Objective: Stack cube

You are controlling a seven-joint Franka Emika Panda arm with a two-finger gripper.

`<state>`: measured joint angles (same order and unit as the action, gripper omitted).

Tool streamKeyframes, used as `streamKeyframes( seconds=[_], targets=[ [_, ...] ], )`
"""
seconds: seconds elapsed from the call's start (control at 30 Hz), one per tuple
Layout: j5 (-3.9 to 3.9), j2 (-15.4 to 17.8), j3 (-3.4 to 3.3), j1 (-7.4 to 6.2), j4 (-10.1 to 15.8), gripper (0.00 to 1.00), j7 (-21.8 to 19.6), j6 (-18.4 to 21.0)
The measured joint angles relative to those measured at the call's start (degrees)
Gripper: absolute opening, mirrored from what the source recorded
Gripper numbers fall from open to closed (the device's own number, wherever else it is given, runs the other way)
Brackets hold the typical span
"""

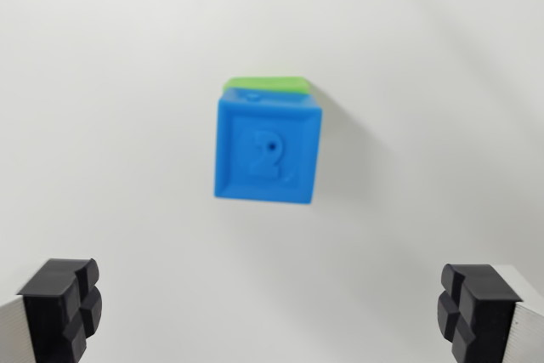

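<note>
The gripper (270,312) is seen with its jaws spread wide and nothing held between them. Only the black fingertips (64,305) are shown, at the lower corners of the wrist view; the rest is cut off. Beyond them, the blue cube (268,149), marked with a raised "2", is placed on top of the green cube (265,84). Of the green cube, only a thin strip is visible. Both are carried by the white tabletop (102,82), whose edges are out of frame.
</note>
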<state>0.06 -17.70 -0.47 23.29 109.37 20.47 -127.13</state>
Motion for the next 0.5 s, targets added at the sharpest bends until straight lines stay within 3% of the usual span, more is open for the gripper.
streamKeyframes(
  seconds=[0.5],
  targets=[
    [0.0,3.87,0.0,0.0,-3.99,1.0,0.0,7.81]
  ],
)
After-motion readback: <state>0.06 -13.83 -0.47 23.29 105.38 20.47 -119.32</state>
